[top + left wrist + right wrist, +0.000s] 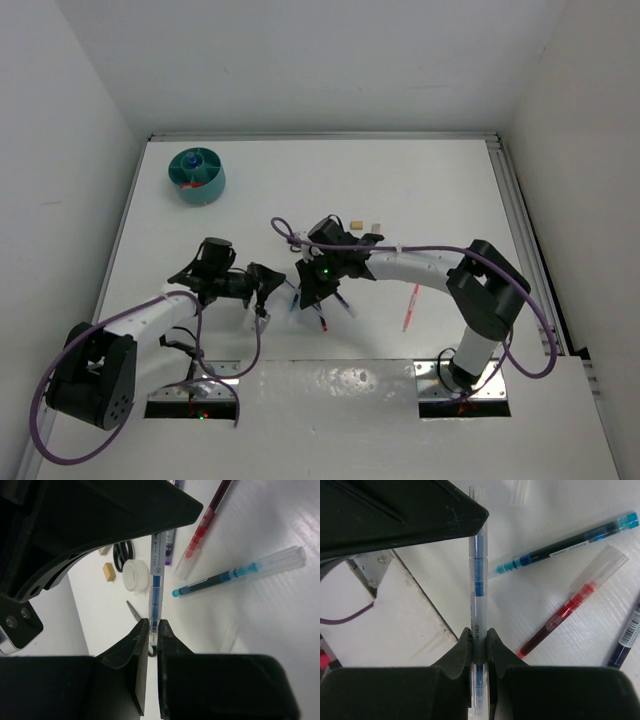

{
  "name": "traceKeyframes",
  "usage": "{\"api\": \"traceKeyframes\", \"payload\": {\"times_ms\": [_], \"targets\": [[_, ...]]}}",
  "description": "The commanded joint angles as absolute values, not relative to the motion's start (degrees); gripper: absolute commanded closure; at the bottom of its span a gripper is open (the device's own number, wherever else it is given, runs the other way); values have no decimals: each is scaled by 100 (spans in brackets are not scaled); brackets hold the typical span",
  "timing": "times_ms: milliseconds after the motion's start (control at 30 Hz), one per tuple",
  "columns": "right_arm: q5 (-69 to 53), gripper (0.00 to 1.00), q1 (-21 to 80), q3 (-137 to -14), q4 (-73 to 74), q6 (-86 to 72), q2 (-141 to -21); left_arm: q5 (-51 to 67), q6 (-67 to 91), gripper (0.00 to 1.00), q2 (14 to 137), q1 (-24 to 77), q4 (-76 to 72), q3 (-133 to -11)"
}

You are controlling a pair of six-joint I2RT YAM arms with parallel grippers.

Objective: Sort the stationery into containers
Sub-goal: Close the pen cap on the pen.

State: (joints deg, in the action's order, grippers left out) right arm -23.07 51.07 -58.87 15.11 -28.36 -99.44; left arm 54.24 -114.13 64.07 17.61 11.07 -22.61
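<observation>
Left hand [154, 630], right hand [479, 640] grip one blue pen [477, 565]; perhaps three others [565, 615].

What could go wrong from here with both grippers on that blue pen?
1. The left gripper and right gripper both clamp the blue pen; if either arm pulls before one lets go, it may bend or twist loose.
2. A dropped pen would land among the red pen and others below.
3. The organiser sits in the far left corner, a long carry for a thin grip.

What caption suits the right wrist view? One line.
Right pincer grips a clear blue-ink pen; a teal-capped pen and a red pen lie on the table.
</observation>
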Motion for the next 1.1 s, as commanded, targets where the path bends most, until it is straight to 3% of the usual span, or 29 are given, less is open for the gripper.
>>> {"api": "traceKeyframes", "payload": {"times_ms": [0, 533, 1067], "targets": [[-2259, 100, 4905, -6398, 747, -3085, -9975, 6047, -14203, 100, 6188, 2030, 1230, -2443], [-2364, 100, 4825, -6891, 1046, -2628, -10362, 6082, -14299, 100, 6389, 2153, 1432, -2628], [-2171, 100, 4851, -5950, 633, -2619, -9782, 5827, -14475, 100, 6188, 2057, 1318, -2637]]}}
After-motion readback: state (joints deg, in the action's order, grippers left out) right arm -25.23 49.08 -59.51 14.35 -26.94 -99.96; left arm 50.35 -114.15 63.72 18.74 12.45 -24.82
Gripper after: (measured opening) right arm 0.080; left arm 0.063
